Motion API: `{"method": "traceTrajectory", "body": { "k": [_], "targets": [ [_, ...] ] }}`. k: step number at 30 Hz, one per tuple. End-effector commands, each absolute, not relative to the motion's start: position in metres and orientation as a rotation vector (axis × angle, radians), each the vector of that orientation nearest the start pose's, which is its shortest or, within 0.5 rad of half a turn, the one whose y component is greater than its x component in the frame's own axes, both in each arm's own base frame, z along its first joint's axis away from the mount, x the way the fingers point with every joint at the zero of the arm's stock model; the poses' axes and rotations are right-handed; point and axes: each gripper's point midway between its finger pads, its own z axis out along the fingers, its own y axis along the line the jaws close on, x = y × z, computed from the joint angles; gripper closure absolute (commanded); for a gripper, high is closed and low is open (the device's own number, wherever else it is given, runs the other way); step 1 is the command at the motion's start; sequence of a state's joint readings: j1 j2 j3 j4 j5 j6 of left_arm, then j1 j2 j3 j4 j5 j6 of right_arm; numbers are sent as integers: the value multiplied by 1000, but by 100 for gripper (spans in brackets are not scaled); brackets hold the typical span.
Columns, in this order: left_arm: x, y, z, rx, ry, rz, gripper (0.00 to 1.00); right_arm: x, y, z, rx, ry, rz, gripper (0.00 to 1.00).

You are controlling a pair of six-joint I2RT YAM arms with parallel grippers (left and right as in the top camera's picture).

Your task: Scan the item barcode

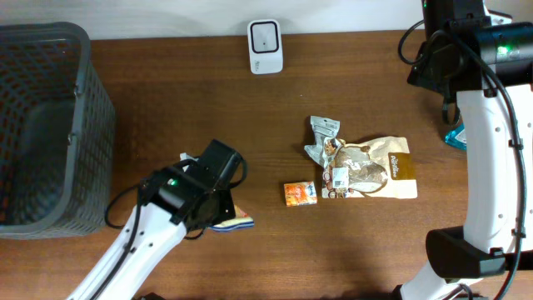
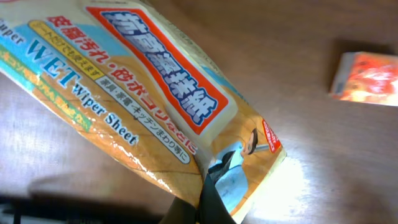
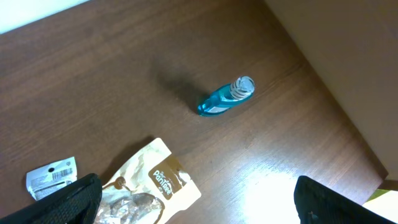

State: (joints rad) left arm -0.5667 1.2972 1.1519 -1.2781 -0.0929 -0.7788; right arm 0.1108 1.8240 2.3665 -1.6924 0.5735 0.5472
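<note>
Clamping wet-wipe pack (image 2: 143,93) in left gripper (image 2: 208,196), left of orange packet (image 1: 300,193).
Holding right gripper (image 3: 198,208) wide open, empty.

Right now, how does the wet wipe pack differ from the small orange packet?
The wet wipe pack is pinched in the shut left gripper; the orange packet lies loose on the table. The wet wipe pack is cream with a red banner and blue lettering; the orange packet is mostly orange with a pale edge. Shared: both are flat printed packages.
</note>
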Motion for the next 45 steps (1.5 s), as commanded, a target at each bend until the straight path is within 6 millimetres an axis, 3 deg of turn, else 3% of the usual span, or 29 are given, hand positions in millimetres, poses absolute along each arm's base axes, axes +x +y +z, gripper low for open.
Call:
{"method": "traceTrajectory", "body": {
  "k": [1,4,8,12,15,21,25,27,31,35,37,38,39,41,42,44,45],
  "targets": [
    [197,-109,142,-550,2992,32,100,362,-54,351,711,2409,-522,2],
    [203,-111,139,-579,2979,36,100,362,-54,351,711,2409,-522,2],
    [234,-129,129,-571,2910,-39,100,362,-54,351,711,2409,-522,2],
    [248,-138,104,-575,2940,1,100,362,-54,351,711,2409,-522,1],
    [263,-139,71,-574,2956,111,100,362,-54,351,711,2409,-522,2],
    [282,-150,47,-572,2936,97,100,362,-54,351,711,2409,-522,1],
    [295,-167,52,-412,2933,-17,90,362,-54,351,711,2409,-522,2],
    [302,-187,60,-222,2949,-145,78,362,-54,351,712,2409,-522,1],
    [320,-205,89,9,2897,-226,66,362,-54,351,711,2409,-522,2],
    [337,-215,138,213,2820,-238,51,362,-54,351,712,2409,-522,2],
    [340,-210,161,266,2796,-183,35,362,-54,351,711,2409,-522,2],
    [341,-203,166,256,2791,-132,18,362,-54,351,711,2409,-522,2],
    [341,-196,170,248,2791,-77,19,362,-54,351,711,2409,-522,2],
    [335,-181,168,243,2818,22,38,362,-54,351,712,2409,-522,2],
    [324,-174,161,220,2874,61,76,362,-54,351,712,2409,-522,2],
    [311,-166,153,156,2933,99,100,362,-54,351,712,2409,-522,2],
    [307,-163,148,146,2953,113,100,362,-54,351,712,2409,-522,2]
  ]
}}
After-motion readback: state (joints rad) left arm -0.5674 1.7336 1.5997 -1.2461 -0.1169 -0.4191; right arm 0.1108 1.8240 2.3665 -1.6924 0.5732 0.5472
